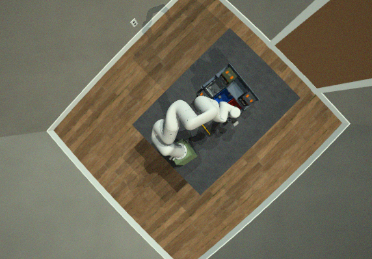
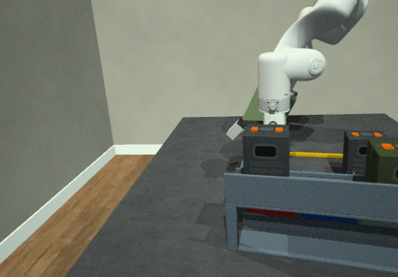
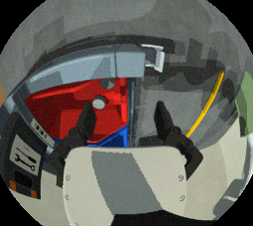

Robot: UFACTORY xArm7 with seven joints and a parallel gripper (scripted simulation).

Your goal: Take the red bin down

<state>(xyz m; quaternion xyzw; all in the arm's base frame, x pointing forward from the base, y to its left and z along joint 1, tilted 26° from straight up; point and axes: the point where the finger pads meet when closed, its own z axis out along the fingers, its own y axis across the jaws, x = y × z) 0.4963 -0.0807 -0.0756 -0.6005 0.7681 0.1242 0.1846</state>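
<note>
My gripper (image 3: 124, 109) is spread wide, empty, one finger (image 3: 84, 123) over the red bin (image 3: 71, 111); grey table (image 2: 167, 202) beneath.

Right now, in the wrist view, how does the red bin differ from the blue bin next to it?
Colour: the red bin is bright red, the blue bin deep blue. Exposure: much of the red bin's inside shows, with a grey part lying in it; only a strip of the blue bin shows, its contents hidden. Position: one finger of the open claw crosses the red bin; the blue bin lies lower in the picture. Both sit in the grey shelf.
</note>
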